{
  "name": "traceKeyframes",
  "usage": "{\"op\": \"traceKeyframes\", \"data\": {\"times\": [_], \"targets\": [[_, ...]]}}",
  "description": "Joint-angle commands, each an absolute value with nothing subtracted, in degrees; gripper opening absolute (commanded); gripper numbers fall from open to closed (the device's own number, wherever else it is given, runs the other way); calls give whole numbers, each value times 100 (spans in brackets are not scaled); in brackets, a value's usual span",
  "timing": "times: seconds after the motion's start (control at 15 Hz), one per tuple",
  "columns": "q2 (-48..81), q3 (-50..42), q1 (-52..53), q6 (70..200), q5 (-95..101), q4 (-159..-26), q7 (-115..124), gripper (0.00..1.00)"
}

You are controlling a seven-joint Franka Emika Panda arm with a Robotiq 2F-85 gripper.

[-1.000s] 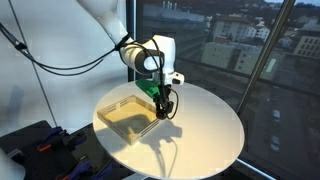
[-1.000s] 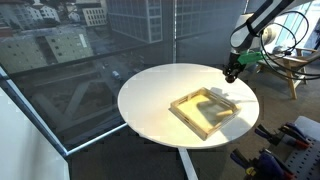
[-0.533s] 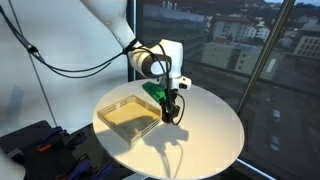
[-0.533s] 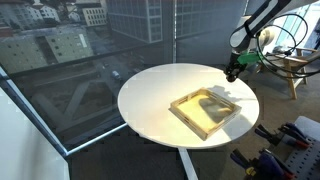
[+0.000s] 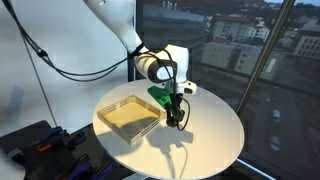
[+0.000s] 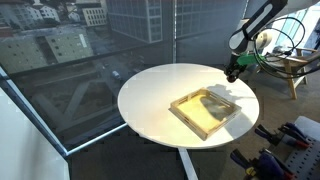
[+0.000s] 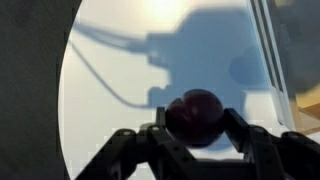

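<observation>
The dark red ball (image 7: 192, 110) sits between the two fingers of the hand (image 7: 196, 128), which is closed on it from both sides; in the wrist view it is round, dull and fills the gap between the black fingers (image 7: 160, 128); what it is made of is too blurred to tell. In both exterior views the ball itself is too small to make out; there the hand (image 5: 177, 120) points down over bare counter just beside the wooden tray (image 5: 116, 102), off one of its corners and outside its rim. The tray (image 6: 188, 121) is shallow, square and light in colour, lying flat towards one side of the round white counter (image 6: 150, 95); from this side the hand (image 6: 231, 75) hangs beyond the tray, near the counter's edge. The hand's shadow (image 7: 190, 50) falls on the white counter (image 7: 110, 90) apart from the ball. A green part (image 5: 156, 94) shows on the wrist above the tray's corner; black cables (image 5: 60, 65) trail behind the arm; beyond the counter (image 5: 215, 135), glass walls look out on city buildings (image 5: 240, 30).
</observation>
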State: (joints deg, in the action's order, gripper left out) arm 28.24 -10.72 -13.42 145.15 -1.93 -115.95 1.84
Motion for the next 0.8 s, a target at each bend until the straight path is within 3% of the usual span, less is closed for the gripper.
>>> {"op": "traceKeyframes", "data": {"times": [0.0, 0.73], "targets": [[3010, -1044, -1435, 14339, -273, -11299, 132, 36], [3271, -1047, -1480, 14305, -260, -11179, 107, 36]]}}
